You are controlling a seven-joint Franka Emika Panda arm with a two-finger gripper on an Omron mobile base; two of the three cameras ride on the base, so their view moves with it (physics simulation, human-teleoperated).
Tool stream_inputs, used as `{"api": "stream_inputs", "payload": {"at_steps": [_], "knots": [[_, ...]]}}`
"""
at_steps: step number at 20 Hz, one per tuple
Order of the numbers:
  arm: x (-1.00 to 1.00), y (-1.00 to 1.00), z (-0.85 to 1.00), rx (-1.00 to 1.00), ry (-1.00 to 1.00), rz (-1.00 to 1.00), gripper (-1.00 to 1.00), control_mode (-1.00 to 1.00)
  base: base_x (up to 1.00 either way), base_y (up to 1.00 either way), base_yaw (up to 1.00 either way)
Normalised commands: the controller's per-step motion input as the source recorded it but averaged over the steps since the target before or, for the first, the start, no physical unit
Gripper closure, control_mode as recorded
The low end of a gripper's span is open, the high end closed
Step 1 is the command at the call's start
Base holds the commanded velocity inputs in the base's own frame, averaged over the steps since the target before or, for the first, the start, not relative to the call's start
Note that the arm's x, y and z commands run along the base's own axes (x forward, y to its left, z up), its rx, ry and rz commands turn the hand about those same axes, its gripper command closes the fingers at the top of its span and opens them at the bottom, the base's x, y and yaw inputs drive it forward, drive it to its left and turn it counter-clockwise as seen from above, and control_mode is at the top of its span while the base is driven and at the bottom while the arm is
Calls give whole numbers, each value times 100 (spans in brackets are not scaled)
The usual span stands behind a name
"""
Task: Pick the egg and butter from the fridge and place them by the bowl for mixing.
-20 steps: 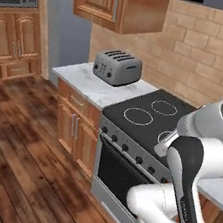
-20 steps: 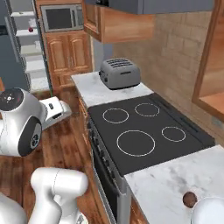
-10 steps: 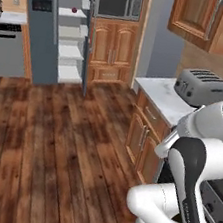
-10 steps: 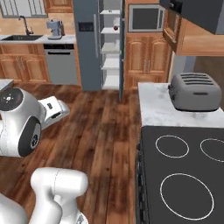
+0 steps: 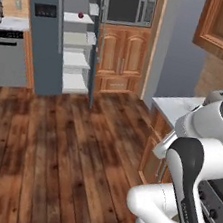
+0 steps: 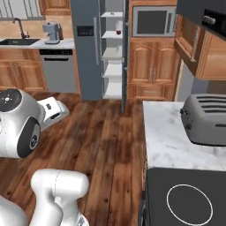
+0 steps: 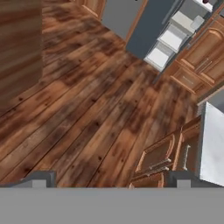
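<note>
The robot is facing the fridge [image 5: 44, 33] from across a wooden floor [image 5: 53, 145], well apart from it. One fridge door is standing open, showing white shelves [image 6: 111, 53]; a small red fruit [image 5: 81, 15] is sitting on an upper shelf. The butter and egg are too small to make out. The gripper [image 7: 109, 181] is hanging wide open over the floor, holding nothing. To do this step well, the base should be driving straight toward the open side, stopping within arm's reach. The open door's edge [image 5: 95, 45] is narrowing the approach. A microwave [image 6: 152, 21] and wooden cabinets [image 6: 152, 70] are standing just beside the fridge; a toaster [image 6: 205, 119] is resting on the counter [image 6: 172, 141] nearby.
</note>
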Motion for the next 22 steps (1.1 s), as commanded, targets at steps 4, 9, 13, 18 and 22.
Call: {"api": "stream_inputs", "payload": {"at_steps": [4, 9, 13, 18, 22], "knots": [[0, 0, 0, 0, 0, 0, -100, 100, 100, -7, -3], [0, 0, 0, 0, 0, 0, -100, 100, 100, 6, -15], [0, 0, 0, 0, 0, 0, -100, 100, 100, 17, -22], [0, 0, 0, 0, 0, 0, -100, 100, 100, 63, -27], [0, 0, 0, 0, 0, 0, -100, 100, 100, 91, -14]]}}
